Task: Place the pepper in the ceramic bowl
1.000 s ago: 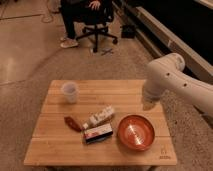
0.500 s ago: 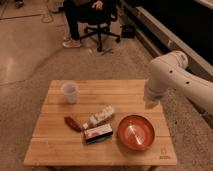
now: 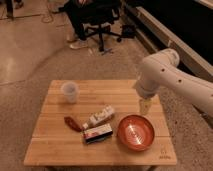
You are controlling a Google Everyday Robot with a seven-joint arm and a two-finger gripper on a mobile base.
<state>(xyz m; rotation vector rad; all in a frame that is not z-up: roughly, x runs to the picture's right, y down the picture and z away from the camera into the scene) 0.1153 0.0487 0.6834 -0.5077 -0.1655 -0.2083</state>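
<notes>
While hanging over the right side of a low pale wooden slatted table (image 3: 50, 150), points straight down: two-finger gripper (image 3: 145, 106) at the end of a bulky white robot arm (image 3: 167, 75). Reaches in from the right edge of view. Hovers just behind the far rim of the wide round orange-red ceramic bowl (image 3: 135, 132), not above its middle. Apart or together: cannot tell.

Sits near the front right corner of the table, that bowl, upright, paler glossy inside facing up.

Lies flat on the tabletop left of centre: small slender dark red chili-shaped pepper (image 3: 73, 123). Outside the bowl, well apart from the gripper.

Between pepper and bowl:
- red-and-white rectangular box (image 3: 98, 133), lying flat, just beside the pepper's right end and near the bowl's left rim.
- long white packet or bottle (image 3: 100, 116), kind unclear, lying at a slant just behind the box.

Blocks the straight line from pepper to bowl, the box above all.

Stands upright toward the rear left of the table: translucent white plastic cup (image 3: 69, 92), behind the pepper and apart from it.

Beyond the table, on speckled floor: black office chair (image 3: 102, 22) with a seated person (image 3: 80, 12), only partly in view.
</notes>
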